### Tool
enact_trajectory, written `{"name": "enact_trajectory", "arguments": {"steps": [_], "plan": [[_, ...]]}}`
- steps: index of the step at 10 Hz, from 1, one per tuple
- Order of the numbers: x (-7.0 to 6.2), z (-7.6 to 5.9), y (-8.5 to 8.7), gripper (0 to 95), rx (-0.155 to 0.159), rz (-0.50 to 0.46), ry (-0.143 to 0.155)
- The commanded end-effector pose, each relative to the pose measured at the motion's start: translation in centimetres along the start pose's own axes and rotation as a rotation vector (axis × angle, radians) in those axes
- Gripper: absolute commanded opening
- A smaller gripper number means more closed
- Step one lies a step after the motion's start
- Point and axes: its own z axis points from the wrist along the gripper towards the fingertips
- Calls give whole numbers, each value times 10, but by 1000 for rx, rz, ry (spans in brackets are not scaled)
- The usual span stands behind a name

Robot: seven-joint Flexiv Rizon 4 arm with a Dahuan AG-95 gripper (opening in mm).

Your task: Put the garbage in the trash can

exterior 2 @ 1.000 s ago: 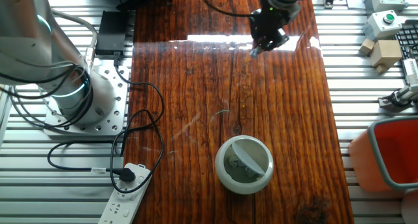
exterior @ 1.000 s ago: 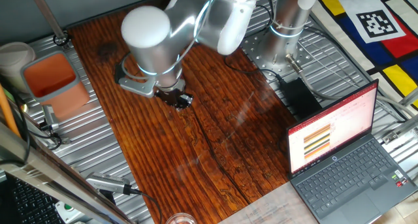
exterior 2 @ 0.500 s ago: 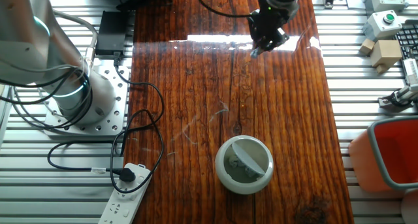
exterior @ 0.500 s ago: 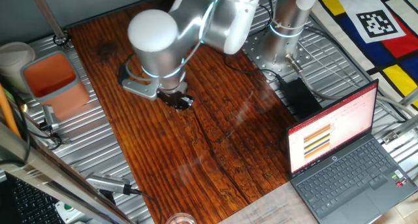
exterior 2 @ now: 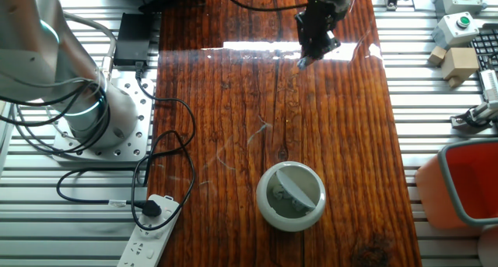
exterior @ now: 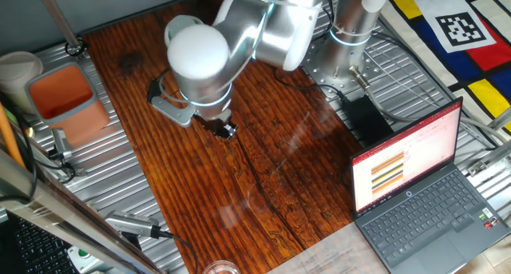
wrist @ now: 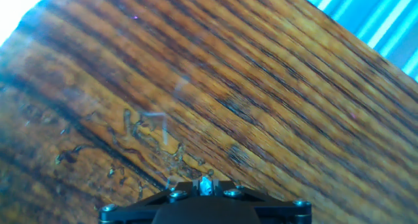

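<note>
Robotics lab: slotted aluminium bench (exterior 2: 436, 103), laptop (exterior: 423, 202), emergency-stop buttons (exterior 2: 459, 22)

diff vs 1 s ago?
The arm's elbow swung rightward in one fixed view; the hand itself barely shifted, staying low over the wooden table at the far end. Whether it grips anything is unclear. The trash can, laptop and orange bin stayed put.
</note>
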Motion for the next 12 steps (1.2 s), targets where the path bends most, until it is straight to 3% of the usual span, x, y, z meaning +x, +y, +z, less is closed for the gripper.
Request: {"name": "enact_trajectory", "arguments": {"steps": [1,3,5,7,9,10,11,12], "plan": [[8,-2,-11,0,-29,-121,-11],[45,-12,-54,0,-41,-163,-11],[77,-18,-79,0,-47,-204,-17],[103,-22,-91,0,-52,-232,-21],[104,-17,-91,0,-54,-242,-23],[104,-17,-91,0,-67,-318,-52],[104,-17,-91,0,-86,-333,-80],[104,-17,-91,0,-92,-319,-82]]}}
